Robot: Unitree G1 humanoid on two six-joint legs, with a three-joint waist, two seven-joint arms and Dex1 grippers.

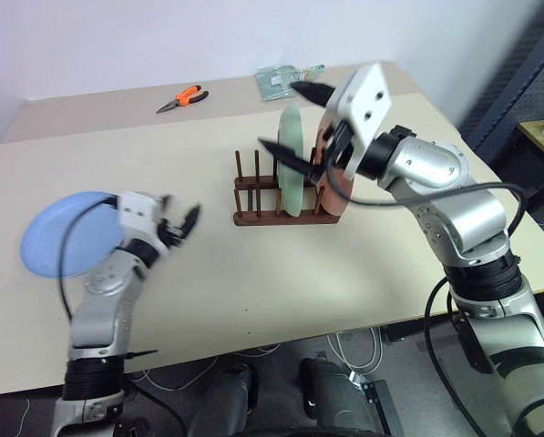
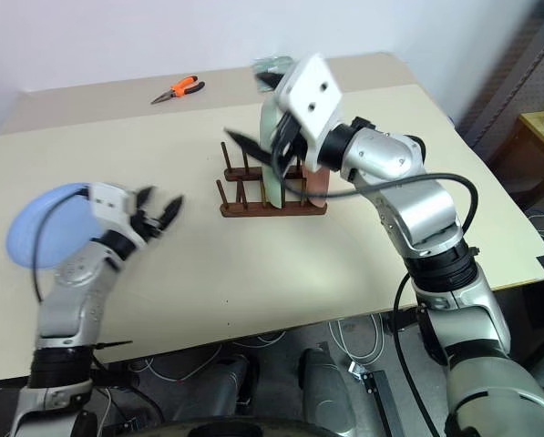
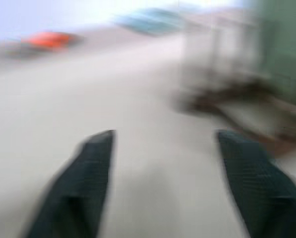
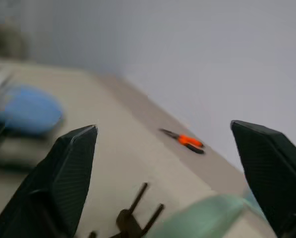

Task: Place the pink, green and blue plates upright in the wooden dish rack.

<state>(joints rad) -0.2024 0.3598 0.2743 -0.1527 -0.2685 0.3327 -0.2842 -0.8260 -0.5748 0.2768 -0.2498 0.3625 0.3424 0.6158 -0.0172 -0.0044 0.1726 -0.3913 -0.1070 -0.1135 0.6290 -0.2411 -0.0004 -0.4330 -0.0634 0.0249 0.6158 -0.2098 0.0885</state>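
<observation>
Blue plate (image 1: pixel 57 235) is lying flat at the worktop's (image 1: pixel 253 273) left edge. Left gripper (image 1: pixel 182 221) is hovering beside it, jaws wide, empty. Wooden dish rack (image 1: pixel 253 196) is holding the green plate (image 1: pixel 292 159) and pink plate (image 1: pixel 333 187) upright mid-worktop. Right gripper (image 1: pixel 294 118) is hanging above, jaws wide, empty. Orange pliers (image 1: pixel 182 98) are lying at the far edge.

No legible text, labels, brands or numbers anywhere. The clear packet (image 1: pixel 281 80) at the table's far edge may carry print, but it is too small and blurred to read.
</observation>
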